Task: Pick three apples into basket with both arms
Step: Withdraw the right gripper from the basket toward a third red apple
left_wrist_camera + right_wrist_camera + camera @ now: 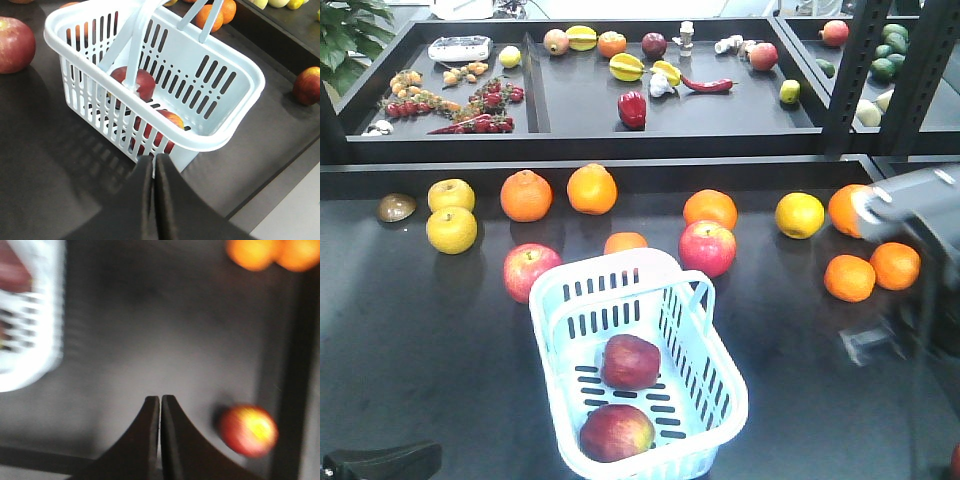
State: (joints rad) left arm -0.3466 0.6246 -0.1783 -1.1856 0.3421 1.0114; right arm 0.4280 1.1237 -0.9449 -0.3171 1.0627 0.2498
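So, biggest first: the dark tabletop (420,360) carries everything, w/ the basket (710,410) sitting near-centre, handle folded back toward the far side. Two apples (630,361) lie inside it already — one mid-basket, the other (616,432) at the near end, just about touching. Outside, a red apple (707,248) sits just beyond the basket's far right corner, another (529,271) off its far left corner; oranges (592,189) and yellow fruit are strung along the far row.

Right gripper (160,401) has jaws pressed together, empty, hovering over bare tabletop; a red-yellow apple (248,430) lies just to its right near the table edge. That wrist view is smeared, so the arm looks to be moving. Left gripper (154,159) — jaws together too, holding nothing, parked off to the left of the basket's near end.

Risks, IMO: jaws must part before any grasp, else they'd knock the apple and it rolls off the edge beside it. Round fruit also slips from a pinch off-centre. And the left gripper, though some way off the wall, could shove the light basket.
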